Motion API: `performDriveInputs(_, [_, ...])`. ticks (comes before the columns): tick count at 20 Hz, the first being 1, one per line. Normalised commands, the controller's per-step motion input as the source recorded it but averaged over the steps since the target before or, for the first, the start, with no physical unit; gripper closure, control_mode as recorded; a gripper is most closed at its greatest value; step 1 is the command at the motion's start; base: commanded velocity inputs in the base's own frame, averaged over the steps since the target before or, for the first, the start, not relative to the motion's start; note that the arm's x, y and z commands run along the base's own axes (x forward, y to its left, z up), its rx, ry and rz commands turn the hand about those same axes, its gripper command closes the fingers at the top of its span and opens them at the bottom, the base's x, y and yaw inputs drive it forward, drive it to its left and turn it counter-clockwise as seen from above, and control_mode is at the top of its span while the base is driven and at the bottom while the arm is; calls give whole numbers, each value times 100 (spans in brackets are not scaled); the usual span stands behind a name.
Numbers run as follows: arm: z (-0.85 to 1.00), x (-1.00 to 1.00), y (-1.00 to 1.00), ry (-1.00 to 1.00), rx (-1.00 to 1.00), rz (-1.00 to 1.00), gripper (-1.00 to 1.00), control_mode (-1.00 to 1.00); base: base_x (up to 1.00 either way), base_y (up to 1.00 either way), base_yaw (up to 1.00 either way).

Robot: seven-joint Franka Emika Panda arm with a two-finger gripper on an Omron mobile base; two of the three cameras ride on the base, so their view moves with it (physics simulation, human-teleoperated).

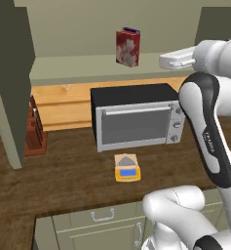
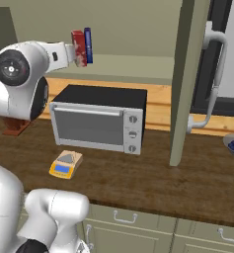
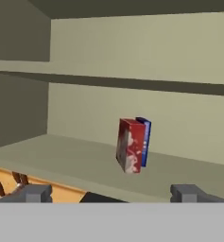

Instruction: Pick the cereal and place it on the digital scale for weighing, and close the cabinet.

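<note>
Two boxes stand inside the open olive-green wall cabinet [image 1: 14, 83]: the red rectangular cereal box [image 3: 130, 145], a slim blue box [image 3: 145, 141] touching behind. My end effector [image 3: 113, 193] is spread, cereal at twelve o'clock.

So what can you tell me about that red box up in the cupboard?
The cereal is a red upright box with a pale whitish blotchy pattern on its front, and it looks like cardboard. It stands on the lower shelf of the open cabinet, above the microwave, and seems to tilt slightly. A slimmer blue box stands right behind it, apparently touching. The gripper is open, facing the cereal and apart from it.
</note>
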Motion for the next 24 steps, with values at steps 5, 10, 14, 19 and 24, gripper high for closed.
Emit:
performDriveInputs(5, [0, 33, 1, 0, 1, 8, -100, -100, 0, 0, 0])
performDriveInputs(10, [0, 34, 0, 0, 0, 0, -100, -100, 0, 0, 0])
performDriveInputs(14, [0, 43, 6, 0, 0, 0, -100, -100, 0, 0, 0])
performDriveInputs(19, [0, 49, 19, 0, 0, 0, -100, -100, 0, 0, 0])
performDriveInputs(24, [0, 44, 11, 1, 0, 0, -100, -100, 0, 0, 0])
